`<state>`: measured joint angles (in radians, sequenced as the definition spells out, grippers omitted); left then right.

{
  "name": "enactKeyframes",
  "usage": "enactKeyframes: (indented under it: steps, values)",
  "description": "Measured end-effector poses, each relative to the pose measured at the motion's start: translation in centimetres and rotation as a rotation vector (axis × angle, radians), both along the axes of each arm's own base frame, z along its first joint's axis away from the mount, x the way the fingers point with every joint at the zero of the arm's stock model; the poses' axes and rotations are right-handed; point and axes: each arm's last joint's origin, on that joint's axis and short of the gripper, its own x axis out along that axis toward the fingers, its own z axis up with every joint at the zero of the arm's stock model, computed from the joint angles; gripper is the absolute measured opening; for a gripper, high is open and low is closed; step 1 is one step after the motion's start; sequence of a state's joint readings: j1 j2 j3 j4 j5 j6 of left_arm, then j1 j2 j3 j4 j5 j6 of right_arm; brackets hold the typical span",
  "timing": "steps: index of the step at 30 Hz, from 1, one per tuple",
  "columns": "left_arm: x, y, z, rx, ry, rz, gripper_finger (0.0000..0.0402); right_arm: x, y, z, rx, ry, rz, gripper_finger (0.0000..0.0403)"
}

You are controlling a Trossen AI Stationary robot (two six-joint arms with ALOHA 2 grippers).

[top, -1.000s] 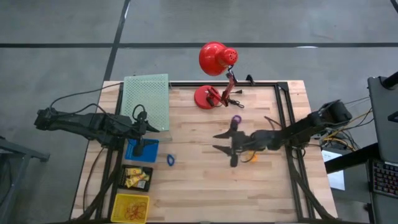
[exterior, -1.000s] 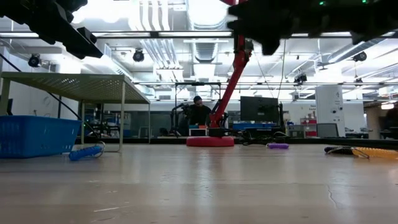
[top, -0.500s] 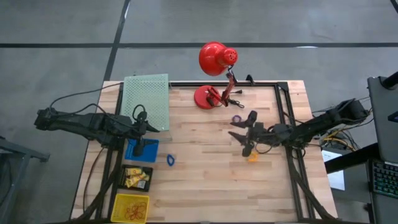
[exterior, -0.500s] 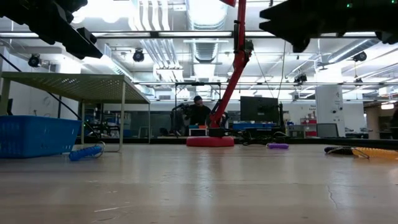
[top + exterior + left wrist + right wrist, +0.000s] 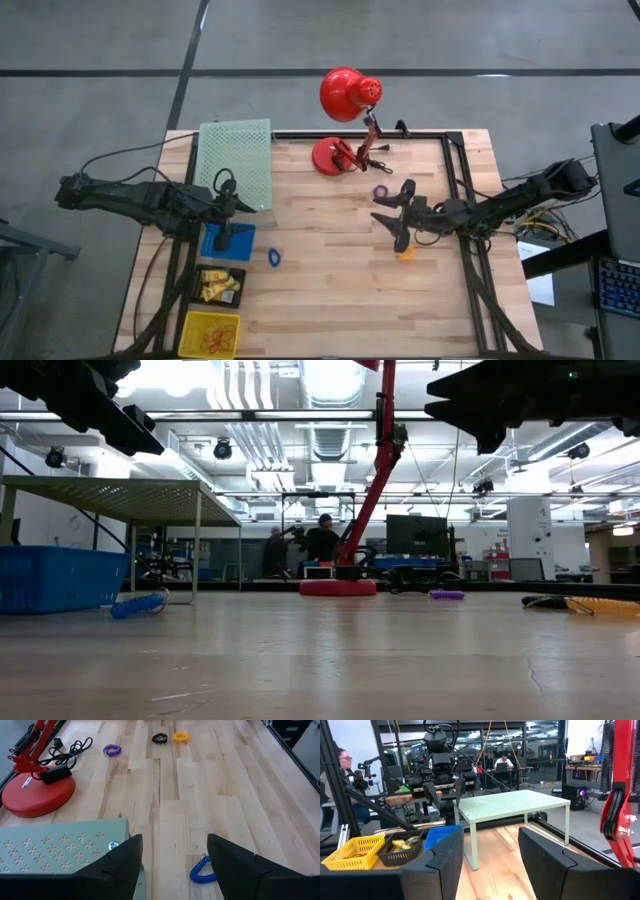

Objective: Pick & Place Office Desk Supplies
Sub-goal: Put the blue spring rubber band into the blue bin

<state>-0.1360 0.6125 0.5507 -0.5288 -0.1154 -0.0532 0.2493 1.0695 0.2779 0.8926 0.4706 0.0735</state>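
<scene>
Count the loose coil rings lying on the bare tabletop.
4: blue ring beside the blue bin; purple ring near the red lamp's base; orange and black rings side by side.

You are working in a robotics lab: a butcher-block table (image 5: pixel 330 290) on a black frame stands on bare concrete, and beyond it you see ceiling ducts (image 5: pixel 270 430), strip lights, monitors (image 5: pixel 415 535), other benches, and people (image 5: pixel 505 762) seated at workstations.
</scene>
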Motion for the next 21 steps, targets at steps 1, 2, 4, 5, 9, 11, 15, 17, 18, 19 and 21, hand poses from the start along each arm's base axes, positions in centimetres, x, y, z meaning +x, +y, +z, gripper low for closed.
enactKeyframes:
  steps: [1,2,4,5,9,11,15,17,18,19,21]
  values:
    - [0.0,0.0,0.0,0.0,-0.001,0.0,0.023,0.0,0.0,-0.01,-0.002,0.001,0.0,0.0185]
    - [0.0,0.0,0.0,0.0,0.0,0.0,0.023,0.0,0.0,-0.01,-0.002,0.001,0.0,0.0185]
    - [0.0,0.0,0.0,0.0,0.0,0.0,0.023,0.0,0.0,0.01,-0.001,0.0,0.0,0.0185]
    - [0.0,0.0,0.0,0.0,0.0,0.0,0.023,0.02,0.01,0.02,-0.002,0.0,0.0,0.0185]
    - [0.0,0.0,0.0,0.0,0.0,0.0,0.023,0.03,0.01,0.05,-0.001,-0.001,0.0,0.0185]
    - [0.0,0.0,0.0,0.0,0.0,0.0,0.023,0.02,0.01,0.05,-0.003,-0.001,0.0,0.0185]
    - [0.0,0.0,0.0,0.0,0.0,0.0,0.023,0.02,0.01,0.05,-0.004,-0.001,0.0,0.0185]
    - [0.01,0.0,0.01,0.002,-0.001,-0.001,0.023,0.03,0.01,0.04,-0.005,0.0,0.0,0.0185]
    - [0.03,0.0,0.05,0.01,-0.006,-0.007,0.023,0.03,0.01,0.03,-0.004,0.0,0.0,0.0185]
    - [0.07,-0.01,0.1,0.021,-0.012,-0.015,0.023,0.03,0.01,0.03,-0.004,0.0,0.0,0.0185]
    - [0.06,-0.01,0.09,0.027,-0.011,-0.019,0.023,0.03,0.01,0.03,-0.005,0.0,0.0,0.0185]
